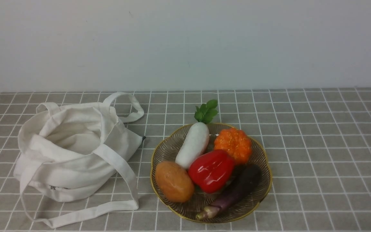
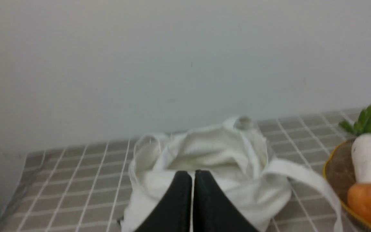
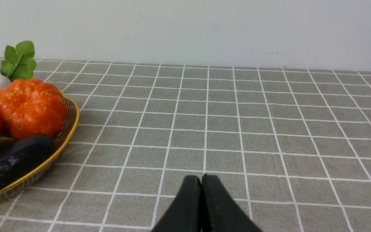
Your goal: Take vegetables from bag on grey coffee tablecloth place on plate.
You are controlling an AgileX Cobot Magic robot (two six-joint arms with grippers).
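Observation:
The glossy red bell pepper lies in the middle of the ribbed glass plate with the gold rim. The off-white cloth bag sits slumped and open at the left on the grey checked tablecloth. In the left wrist view my left gripper is shut and empty, in front of the bag. In the right wrist view my right gripper is shut and empty over bare cloth, right of the plate. Neither gripper shows in the front view.
On the plate with the pepper lie a white radish with green leaves, a bumpy orange pumpkin, a tan-orange potato and a dark purple eggplant. The bag's straps trail toward the plate. A white wall stands behind.

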